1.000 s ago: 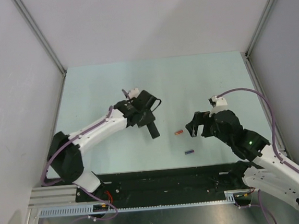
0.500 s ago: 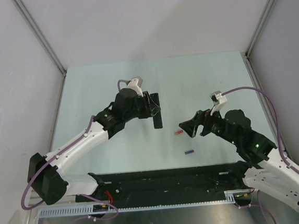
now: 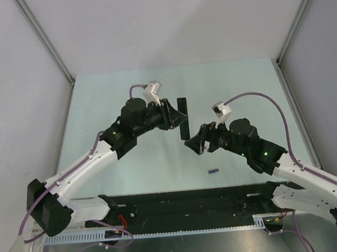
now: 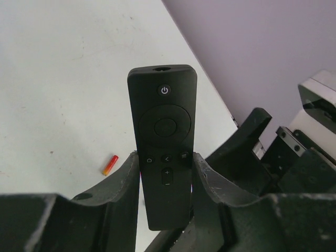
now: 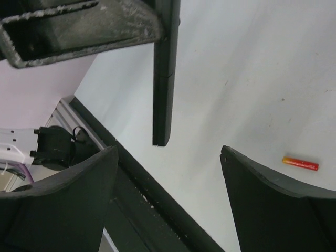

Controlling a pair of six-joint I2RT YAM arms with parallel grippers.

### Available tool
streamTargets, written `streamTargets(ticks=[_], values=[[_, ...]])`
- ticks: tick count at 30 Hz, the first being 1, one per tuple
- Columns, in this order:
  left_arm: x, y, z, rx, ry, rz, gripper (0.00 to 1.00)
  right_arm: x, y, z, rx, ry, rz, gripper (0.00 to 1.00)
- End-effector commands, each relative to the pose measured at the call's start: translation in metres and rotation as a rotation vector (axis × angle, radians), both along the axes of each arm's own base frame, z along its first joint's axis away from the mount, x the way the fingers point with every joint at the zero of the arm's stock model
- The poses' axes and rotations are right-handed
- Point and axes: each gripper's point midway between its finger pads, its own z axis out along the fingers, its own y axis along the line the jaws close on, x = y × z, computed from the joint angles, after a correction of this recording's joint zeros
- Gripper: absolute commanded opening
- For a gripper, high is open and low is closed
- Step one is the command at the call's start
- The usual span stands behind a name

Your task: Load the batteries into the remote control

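The left hand point(image 3: 172, 117) is clamped on the remote point(image 3: 183, 117), which stands as an upright black bar just above the middle of the top view. In the left wrist view the two fingers point(image 4: 126, 178) press the remote's point(image 4: 164, 136) long sides at the row of small buttons under the round pad. The button face is towards the camera and the power button is at the far end.

The right hand point(image 3: 195, 144) sits just below and right of the remote's lower end, close but not touching. Its jaws stand wide apart and hold nothing. From its own wrist view the remote point(image 5: 165, 73) shows edge-on, hanging down from the top of the frame above the gap between the fingers point(image 5: 273, 199).

The red battery point(image 5: 300, 163) lies on the pale bench point(image 3: 124, 94) at the right of that frame, loose; it also shows at the lower left of the left wrist view point(image 4: 109, 165). The blue battery point(image 3: 214, 171) lies alone, lower centre in the top view, below the right hand and near the black base strip.
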Motion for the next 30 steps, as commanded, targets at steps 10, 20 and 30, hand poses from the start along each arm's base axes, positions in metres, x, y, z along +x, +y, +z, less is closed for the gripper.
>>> streamTargets(ticks=[10, 20, 30], values=[[-0.012, -0.007, 0.033, -0.141, -0.047, -0.055, 0.00, 0.031, 0.011, 0.050, 0.089, -0.146, -0.087, 0.66], [-0.011, -0.004, 0.032, -0.155, -0.038, -0.032, 0.00, 0.031, 0.021, 0.035, 0.046, -0.117, -0.064, 0.44], [-0.007, -0.003, 0.035, -0.158, -0.044, -0.014, 0.28, 0.026, 0.020, 0.031, -0.015, -0.140, -0.067, 0.00]])
